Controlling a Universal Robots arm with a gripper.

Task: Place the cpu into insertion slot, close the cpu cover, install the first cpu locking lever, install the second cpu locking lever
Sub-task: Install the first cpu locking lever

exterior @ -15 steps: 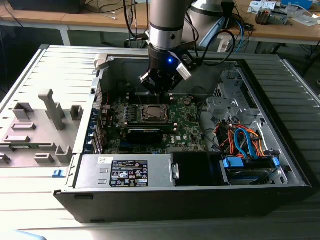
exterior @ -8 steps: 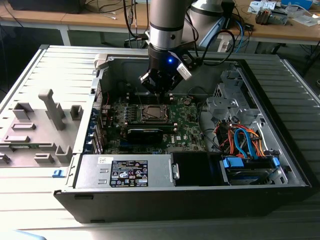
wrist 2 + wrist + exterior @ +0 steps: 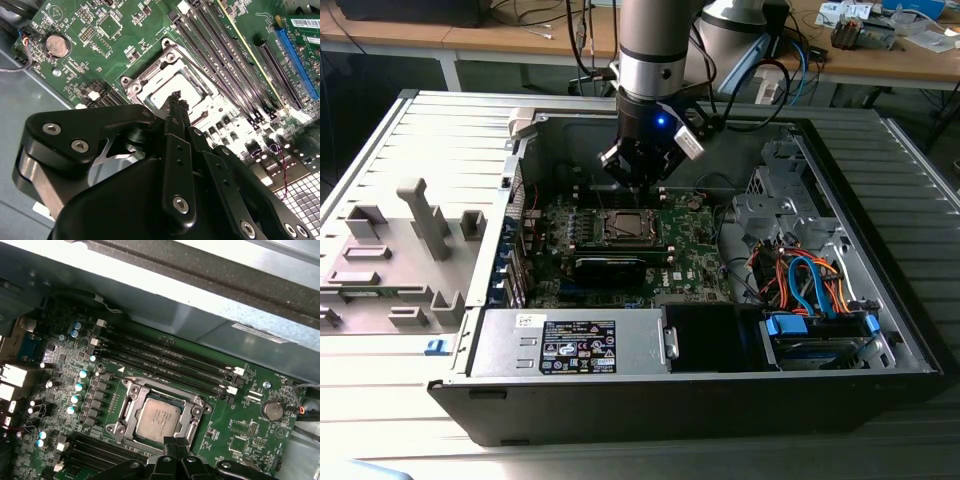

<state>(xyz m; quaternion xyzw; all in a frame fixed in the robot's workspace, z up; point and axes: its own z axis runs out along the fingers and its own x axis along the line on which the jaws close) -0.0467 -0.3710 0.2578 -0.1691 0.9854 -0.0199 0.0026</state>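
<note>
The claw [image 3: 176,100] is pinched down to a narrow point, its two black fingers [image 3: 170,446] pressed together with nothing between them that I can make out. It hangs low over the motherboard [image 3: 240,430], tip right at the near edge of the socket, and whether it is actually touching metal I can't tell from here.

Look just past that tip: the cpu [image 3: 158,416] is already lying flat in the insertion slot [image 3: 125,412], silver-grey top up and square to the frame. Around it sits the cpu cover [image 3: 195,412], a shiny metal frame that looks folded down with the chip showing through its window. So placing is done, and closing the cover looks done too, though I wouldn't swear it is fully seated. The locking levers I honestly cannot pick out among the bright edges.

My read: we're in the lever stage, the closed tip serving as a pusher, not a grabber. That calls for a fine, well-aimed press along the socket's edge, catching the thin wire without skating onto the chip.

Further out, the long dark memory slots [image 3: 165,357] run alongside the socket, and a coin cell battery [image 3: 272,410] sits off beyond one corner. In the exterior view the arm [image 3: 655,60] drops straight into the open computer case [image 3: 880,330], which lies on its side, with a grey jig tray [image 3: 380,270] at the exterior view's left and a cluttered desk [image 3: 880,60] behind.
</note>
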